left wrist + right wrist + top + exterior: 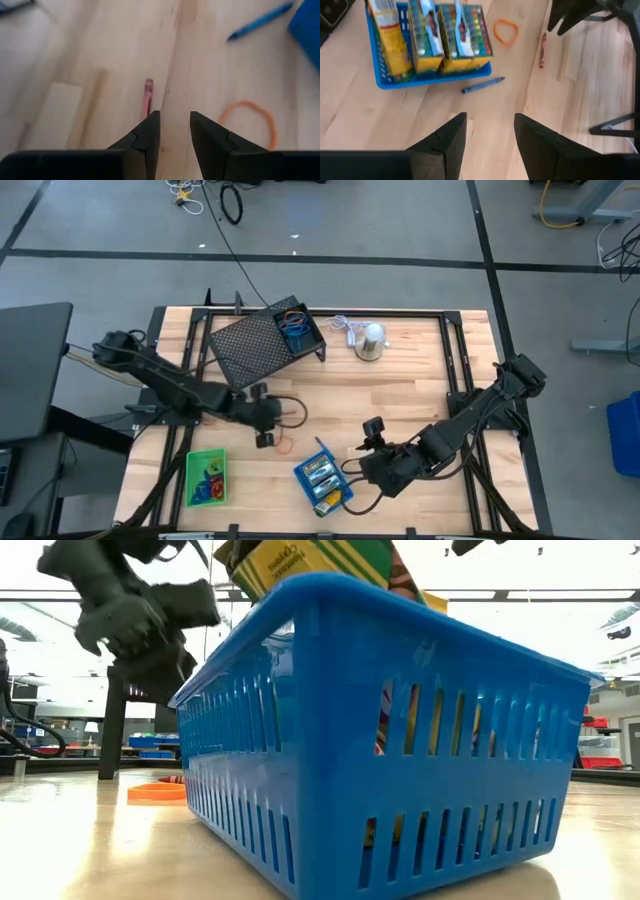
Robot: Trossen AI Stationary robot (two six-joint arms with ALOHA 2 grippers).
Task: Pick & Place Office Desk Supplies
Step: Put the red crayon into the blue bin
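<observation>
Red crayon [148, 96] lies loose on worktop [400, 395] mid-front, dead ahead of left hand [172, 131], long axis in line with its open, empty fingers; right hand [489, 131] farther, open.

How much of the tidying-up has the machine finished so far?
Done: crayon boxes sit in the blue tray, and the green tray holds items. In hand: nothing; the left pincer hangs open and empty over a red crayon, the right pincer open beside the blue tray. Left: that crayon, an orange loop and a blue crayon lie loose on the table.
</observation>
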